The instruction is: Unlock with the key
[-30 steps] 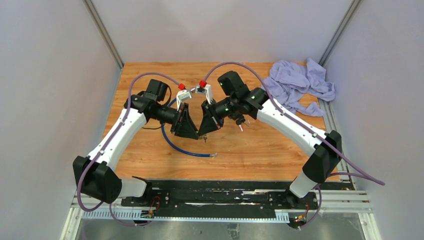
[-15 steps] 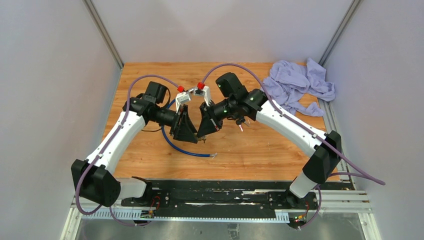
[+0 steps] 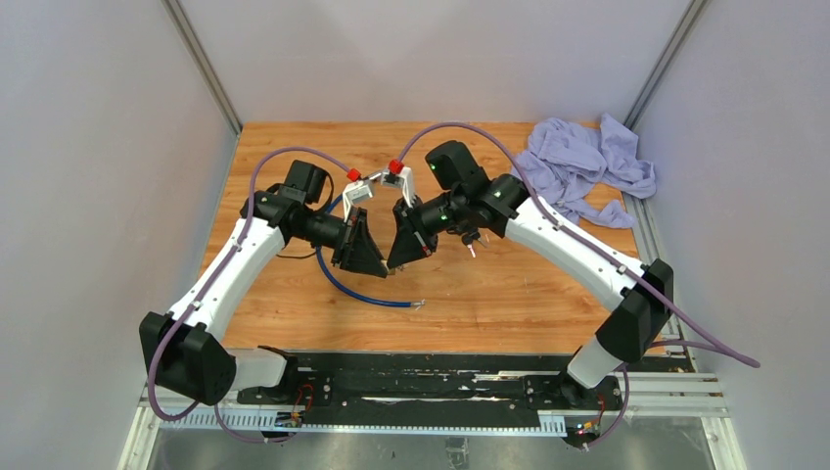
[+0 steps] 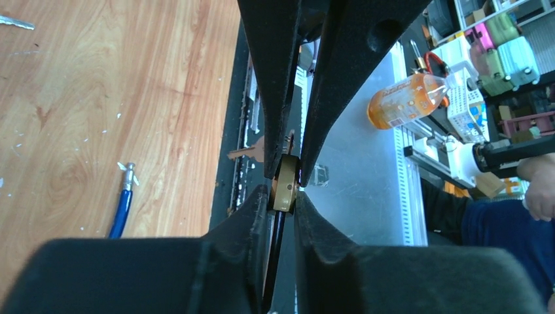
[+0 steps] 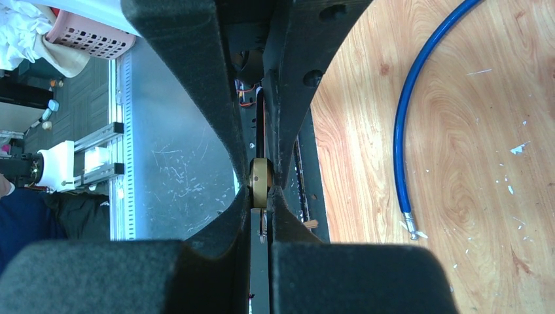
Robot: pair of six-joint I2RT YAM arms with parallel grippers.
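A small brass padlock (image 4: 285, 190) hangs in the air between both grippers, which meet tip to tip above the wooden table (image 3: 509, 294). My left gripper (image 4: 283, 197) is shut on the padlock's body, with a dark shackle running back between its jaws. From the other side my right gripper (image 5: 262, 193) is shut on a thin key (image 5: 262, 226) whose end meets the padlock (image 5: 260, 182). A second bronze key (image 4: 250, 154) dangles beside the lock. From above, the left gripper (image 3: 385, 268) and right gripper (image 3: 394, 262) hide the lock.
A blue cable (image 3: 343, 284) curves over the table below the grippers, its metal end (image 3: 419, 305) lying toward the near edge. A crumpled lilac cloth (image 3: 587, 166) lies at the back right corner. Grey walls close in both sides, and a black rail (image 3: 431, 377) runs along the near edge.
My left jaws closed further onto the padlock. Both grippers stayed almost in place. The right grip has not changed.
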